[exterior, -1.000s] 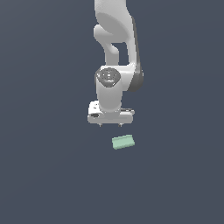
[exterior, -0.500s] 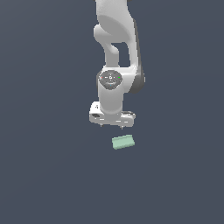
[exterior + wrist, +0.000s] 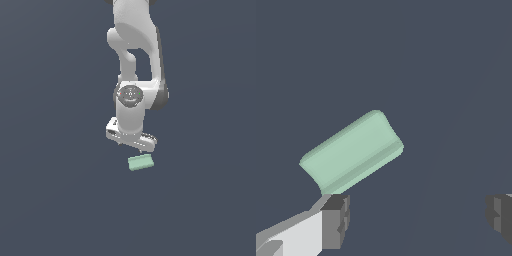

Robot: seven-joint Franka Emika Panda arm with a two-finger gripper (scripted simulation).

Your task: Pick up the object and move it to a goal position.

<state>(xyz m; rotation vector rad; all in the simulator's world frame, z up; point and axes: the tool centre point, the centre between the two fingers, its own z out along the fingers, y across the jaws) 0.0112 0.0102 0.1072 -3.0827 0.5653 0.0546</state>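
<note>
The block (image 3: 140, 162), pale mint green, lay flat on the dark worktop (image 3: 55, 190), just below the tool (image 3: 134, 145) in the exterior view and slightly toward that view's right. In that view the tool's fingers were hard to make out, hidden largely behind the white hand body; whether they reached the worktop could not be told. The arm's (image 3: 135, 60) upper links were cut off at the frame edge. In the wrist view the block (image 3: 351, 152) sat skewed to the line between the fingers (image 3: 336, 220), not between them. The jaws stood wide apart, holding nothing; the far finger was partly cut off at the picture's edge.
</note>
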